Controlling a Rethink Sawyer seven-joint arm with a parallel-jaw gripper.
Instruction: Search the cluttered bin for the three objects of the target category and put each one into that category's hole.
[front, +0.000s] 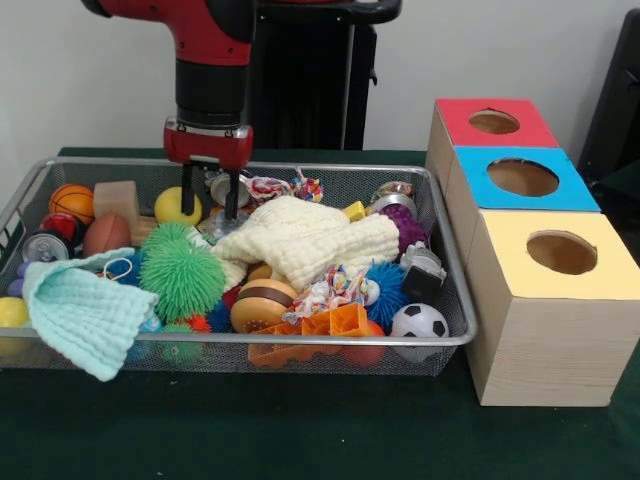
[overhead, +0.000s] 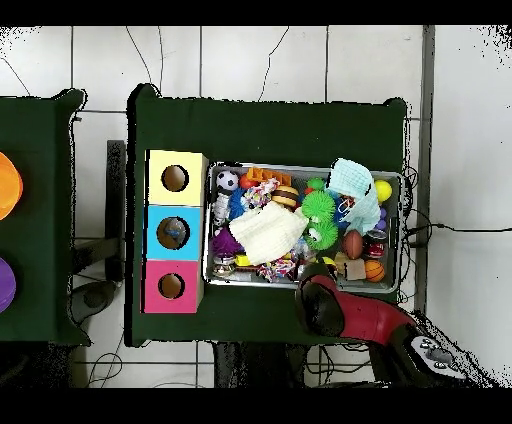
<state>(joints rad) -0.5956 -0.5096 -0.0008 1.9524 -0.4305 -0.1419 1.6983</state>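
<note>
gripper: fingers spread, empty, low in wire bin | yellow ball: just beside it | cream cloth: near, other side

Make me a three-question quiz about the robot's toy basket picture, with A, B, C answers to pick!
1. Where is the soccer ball?
A. The basket's front corner nearest the boxes
B. On the red box
C. Under the mint cloth

2. How many boxes with holes stand beside the basket?
A. Two
B. Three
C. Five

3. How is the gripper?
A. Shut on the cream cloth
B. Open, empty, above the toys
C. Inside a hole

Answers: 1 A, it lies by the yellow box. 2 B, red, blue, yellow. 3 B, its fingers are spread with nothing between.
</note>
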